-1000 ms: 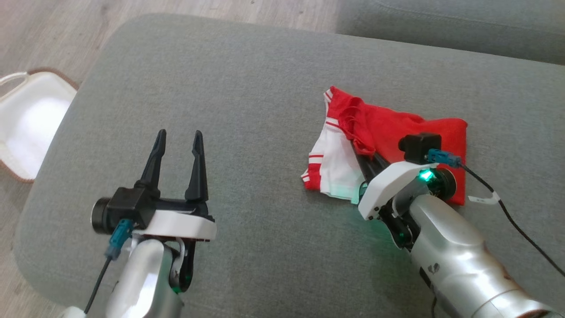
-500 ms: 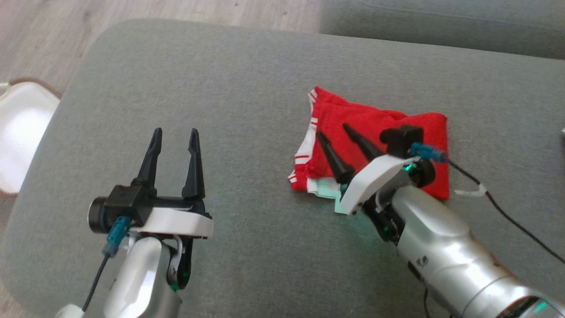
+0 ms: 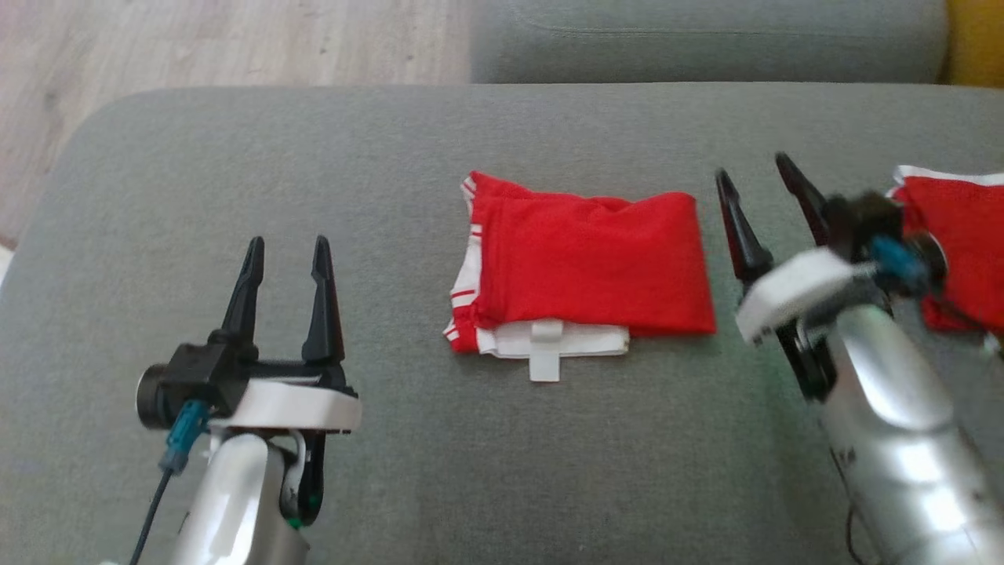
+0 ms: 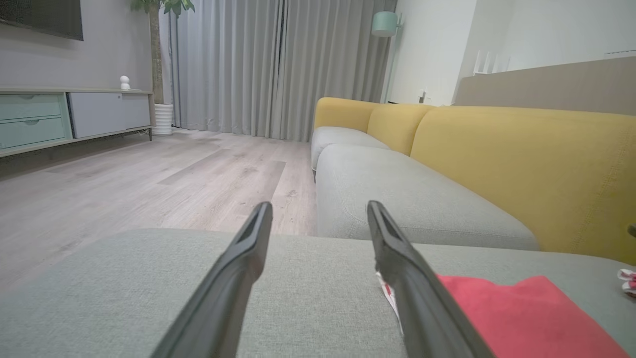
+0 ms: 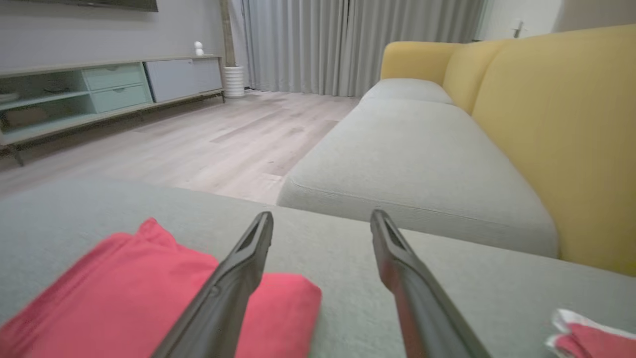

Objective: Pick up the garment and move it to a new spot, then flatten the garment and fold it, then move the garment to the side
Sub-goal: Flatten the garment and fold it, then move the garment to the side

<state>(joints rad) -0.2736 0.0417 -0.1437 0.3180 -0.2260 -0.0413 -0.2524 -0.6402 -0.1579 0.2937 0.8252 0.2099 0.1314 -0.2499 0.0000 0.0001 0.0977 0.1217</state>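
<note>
The right hand (image 3: pixel 751 165), fingers apart and empty, hovers just beside the folded red garment (image 3: pixel 588 259), on its right.

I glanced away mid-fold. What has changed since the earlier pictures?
The right tool let go of the garment, opened and drew back to its right, clear of it; the red top layer now lies flat. The left tool stayed open over the cushion. The camera also shifted.

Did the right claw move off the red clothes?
Yes. The right gripper was over the folded red garment; now it stands open to its right, clear of it.
</note>
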